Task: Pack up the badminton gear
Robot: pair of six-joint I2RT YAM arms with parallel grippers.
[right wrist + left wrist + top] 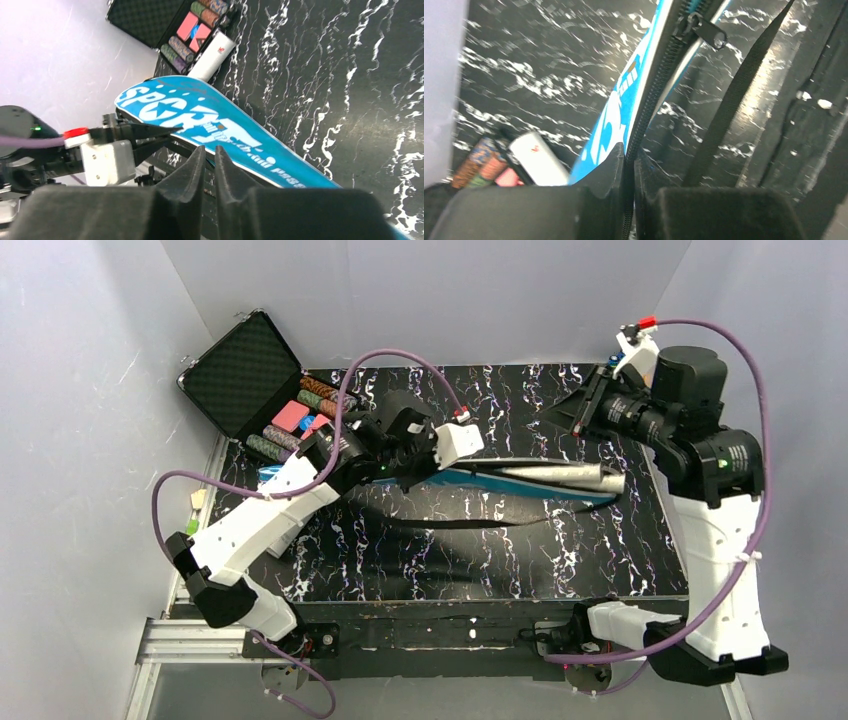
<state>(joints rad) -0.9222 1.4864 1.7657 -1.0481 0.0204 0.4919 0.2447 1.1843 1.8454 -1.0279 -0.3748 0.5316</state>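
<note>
The blue bag (530, 487) lettered SPORT (200, 125) stands on edge across the middle of the table. My left gripper (437, 472) is shut on its black zipper edge (651, 95), with the jaws (629, 157) pinching the zipper. The zipper pull (705, 31) hangs farther along. The black strap (480, 523) trails on the table in front, and it also shows in the left wrist view (731, 100). The white tube (212, 54) lies by the chip case, and the left wrist view shows it too (536, 160). My right gripper (548, 412) hovers at the back right, shut and empty (209, 148). Rackets and shuttlecocks are hidden.
An open black case of coloured chips (285, 405) sits at the back left corner; it is also in the right wrist view (192, 27). Grey walls close in the table on three sides. The table's near edge (450, 605) runs between the arm bases.
</note>
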